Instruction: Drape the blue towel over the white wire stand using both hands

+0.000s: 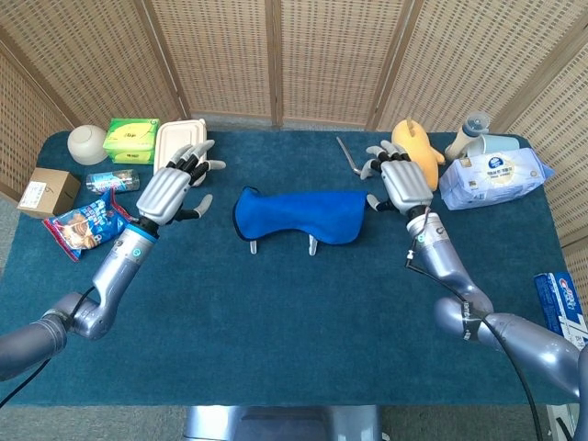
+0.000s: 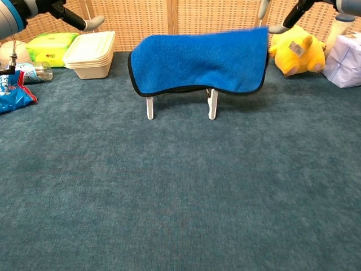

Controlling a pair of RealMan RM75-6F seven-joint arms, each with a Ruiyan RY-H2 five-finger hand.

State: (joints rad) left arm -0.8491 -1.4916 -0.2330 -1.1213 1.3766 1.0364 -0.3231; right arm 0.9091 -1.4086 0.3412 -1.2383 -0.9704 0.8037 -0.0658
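Soft blue terry towel (image 2: 198, 62) lies draped over the white wire stand (image 2: 212, 104), mid-desk. Left robot hand (image 1: 173, 190) released, fingers spread, off the cloth. Right robot hand (image 1: 398, 181) likewise empty, just beside the towel's end. Draping looks done; next, probably withdraw both arms without snagging.
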